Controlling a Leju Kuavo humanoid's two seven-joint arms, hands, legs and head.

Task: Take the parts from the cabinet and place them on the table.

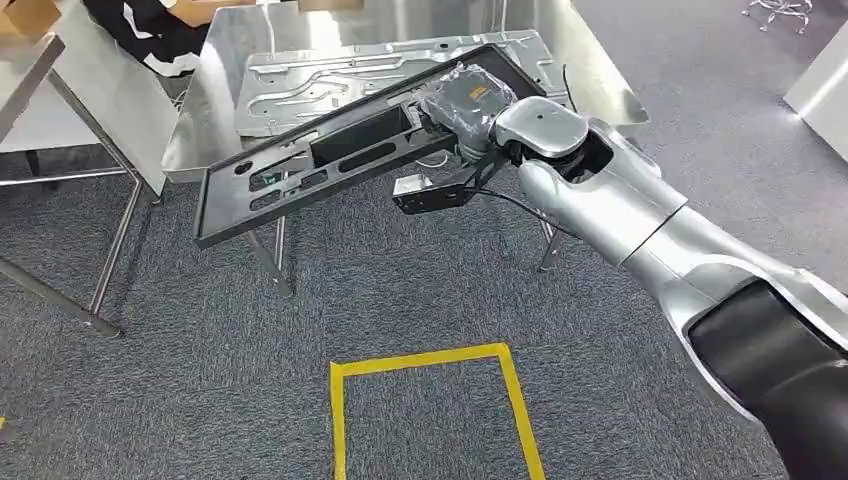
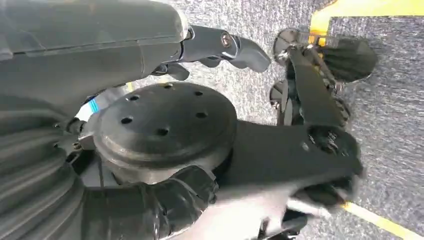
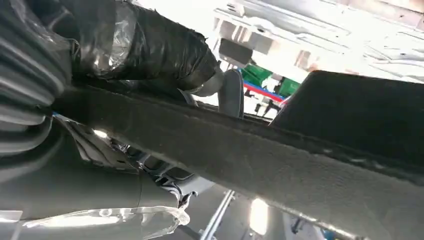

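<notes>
Gripping one black panel (image 1: pixel 340 160), right hand (image 1: pixel 462 105) over table (image 1: pixel 600 70), one silver panel (image 1: pixel 300 75), left hand (image 2: pixel 220 47) loosely spread

The right hand (image 3: pixel 125 55), wrapped in black covering with a clear film over it, gripped a long black panel (image 3: pixel 280 160) along its edge. The grey thumb (image 3: pixel 231 92) stood against that edge just beyond the dark fingers (image 3: pixel 165 50), and the panel ran on well past the fingers across the frame, its rim rough and slightly fuzzy. Beyond the fingers lay a bright, glaring silver sheet-metal part (image 3: pixel 320 25); near the thumb showed small green, red and blue shapes, too blurred to tell
</notes>
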